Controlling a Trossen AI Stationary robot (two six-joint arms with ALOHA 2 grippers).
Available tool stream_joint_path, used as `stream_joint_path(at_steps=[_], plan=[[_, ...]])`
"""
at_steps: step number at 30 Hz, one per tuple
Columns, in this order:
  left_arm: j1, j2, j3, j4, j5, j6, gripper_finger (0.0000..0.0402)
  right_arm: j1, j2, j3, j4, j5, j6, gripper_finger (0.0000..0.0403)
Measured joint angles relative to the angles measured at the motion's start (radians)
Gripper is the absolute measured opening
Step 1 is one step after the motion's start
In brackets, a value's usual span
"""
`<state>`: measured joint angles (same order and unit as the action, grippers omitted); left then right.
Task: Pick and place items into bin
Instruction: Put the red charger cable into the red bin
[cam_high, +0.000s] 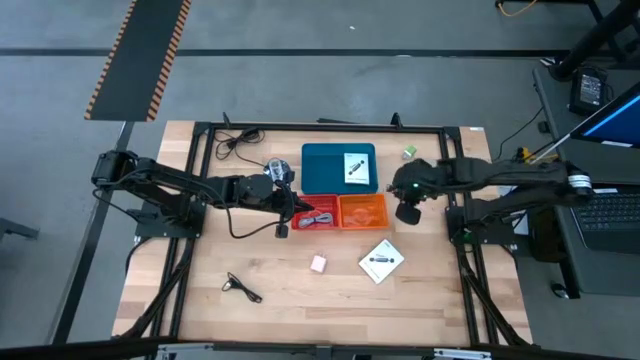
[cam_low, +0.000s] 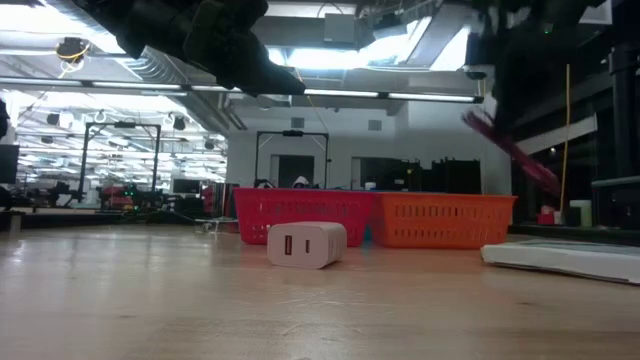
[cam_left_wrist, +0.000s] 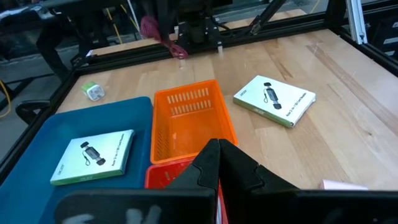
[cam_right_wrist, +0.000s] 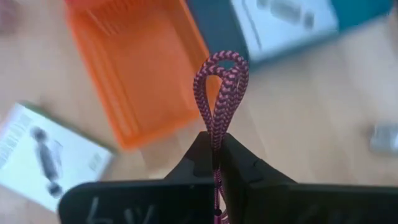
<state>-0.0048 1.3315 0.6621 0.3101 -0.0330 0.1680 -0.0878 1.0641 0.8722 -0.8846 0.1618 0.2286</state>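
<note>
my right gripper (cam_right_wrist: 214, 163) is clenched on a pink-and-black braided cable (cam_right_wrist: 221, 93), whose loop sticks up past my fingertips; it hangs above the table just off the right end of the orange basket (cam_high: 362, 211), toward the table's right edge. my left gripper (cam_left_wrist: 219, 163) sits over the red basket (cam_high: 316, 214), with its fingers pressed together and nothing i can see between them. in the red basket lies something light grey, perhaps a coiled cable, though the high view is too coarse to be sure. one white card (cam_high: 355, 166) lies in the blue tray (cam_high: 322, 167) behind the baskets, and a second white card (cam_high: 380, 261) lies on the bare wood in front of the orange basket. a small pale cube (cam_high: 318, 263) rests on the table in front of the red basket, a thin black cable (cam_high: 242, 287) lies toward the front left, and a small green cube (cam_high: 409, 152) sits near the back edge, right of the tray.
</note>
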Motion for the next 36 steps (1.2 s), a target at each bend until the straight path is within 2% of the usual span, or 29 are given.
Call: stream_joint_path(at_steps=[6, 9, 17, 24, 29, 36], plan=[[0.000, 0.000, 0.000, -0.011, 0.000, -0.001, 0.0002, 0.092, -0.109, -0.009, 0.108, 0.111, 0.003, 0.0000], [-0.002, 0.000, 0.000, -0.030, 0.001, -0.021, 0.0002, 0.137, -0.148, -0.057, 0.227, 0.119, -0.003, 0.0000], [-0.030, -0.008, 0.000, -0.061, 0.001, -0.049, 0.0002, 0.205, -0.164, -0.233, 0.733, 0.116, -0.197, 0.0000], [-0.087, -0.073, 0.001, -0.135, 0.000, -0.053, 0.0002, 0.223, -0.154, -0.407, 1.111, 0.101, -0.236, 0.0000], [-0.106, -0.113, 0.001, -0.159, -0.002, -0.043, 0.0002, 0.223, -0.154, -0.449, 1.201, 0.097, -0.234, 0.0000], [-0.078, -0.125, 0.000, -0.187, -0.004, -0.024, 0.0002, 0.229, -0.127, -0.425, 1.237, 0.042, -0.211, 0.0000]])
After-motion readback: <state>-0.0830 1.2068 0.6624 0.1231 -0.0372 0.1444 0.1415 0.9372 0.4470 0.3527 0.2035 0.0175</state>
